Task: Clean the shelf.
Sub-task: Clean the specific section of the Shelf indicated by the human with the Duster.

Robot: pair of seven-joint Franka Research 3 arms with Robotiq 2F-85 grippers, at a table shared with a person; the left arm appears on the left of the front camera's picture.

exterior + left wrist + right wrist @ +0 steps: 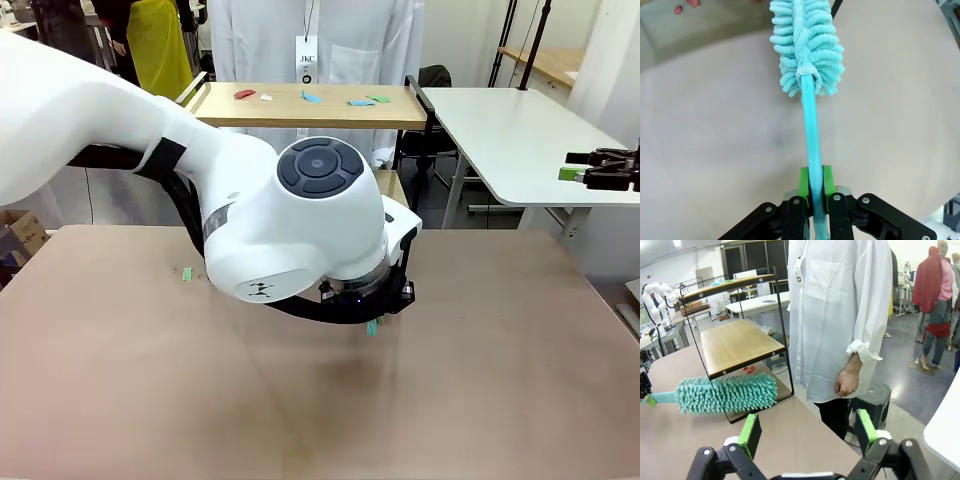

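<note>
Table [500,350]: big brown top, spreading out on the robot's side of the shelf.
Shelf [300,115]: our landmark, two wooden boards on a thin black frame, standing at the table's far end.
Person [835,315]: white coat, right behind the shelf, one hand [846,382] hanging loose at the side.
Left arm [300,220]: stretched low over the table, reaching in towards the shelf's foot.
Duster [727,394]: fluffy teal head down at the shelf's bottom tier, by its open side; can't tell if it touches the board.
Right gripper [807,427]: off to the shelf's right, jaws spread wide, nothing between them.
Left gripper [814,182]: clamped tight on the duster's teal handle [811,135], green pads pinching it either side.
Scraps [311,97]: red, white, blue and green bits scattered along the shelf's top board.
Step in hand: looks like dusting the lower tier, top board not yet cleared.
Next move: probably a steady sweep along the board, head kept flat and clear of the frame posts.
</note>
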